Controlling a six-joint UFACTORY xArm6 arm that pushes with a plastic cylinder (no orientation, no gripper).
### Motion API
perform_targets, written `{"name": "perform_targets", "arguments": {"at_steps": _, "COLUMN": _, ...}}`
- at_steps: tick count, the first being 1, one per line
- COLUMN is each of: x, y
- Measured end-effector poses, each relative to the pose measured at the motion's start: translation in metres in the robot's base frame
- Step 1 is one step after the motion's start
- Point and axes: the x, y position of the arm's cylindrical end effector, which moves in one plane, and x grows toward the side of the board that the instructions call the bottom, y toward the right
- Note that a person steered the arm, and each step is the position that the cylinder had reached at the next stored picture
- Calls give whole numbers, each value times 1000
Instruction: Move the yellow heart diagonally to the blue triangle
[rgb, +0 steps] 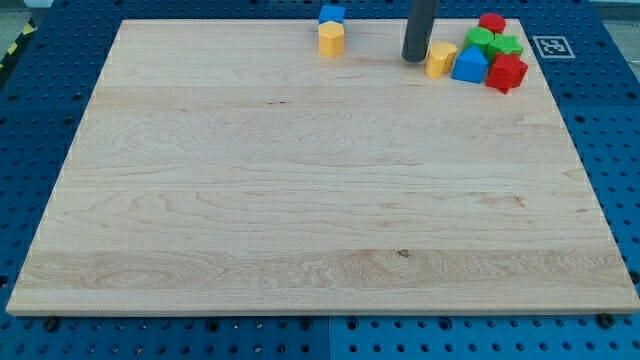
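Observation:
The yellow heart lies near the view's top right, touching the left side of the blue triangle. My tip stands just left of the yellow heart, close to or touching it. A red block sits right of the blue triangle. Two green blocks and a second red block sit behind it in a tight cluster.
A yellow block with a blue block right behind it sits at the top middle of the wooden board. A black-and-white marker lies off the board at the top right.

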Motion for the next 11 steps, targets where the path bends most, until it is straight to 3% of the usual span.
{"name": "perform_targets", "arguments": {"at_steps": 1, "x": -14, "y": 14}}
{"name": "perform_targets", "arguments": {"at_steps": 3, "x": 10, "y": 42}}
{"name": "perform_targets", "arguments": {"at_steps": 7, "x": 120, "y": 40}}
{"name": "perform_targets", "arguments": {"at_steps": 9, "x": 150, "y": 1}}
{"name": "perform_targets", "arguments": {"at_steps": 10, "x": 151, "y": -6}}
{"name": "perform_targets", "arguments": {"at_steps": 11, "x": 120, "y": -6}}
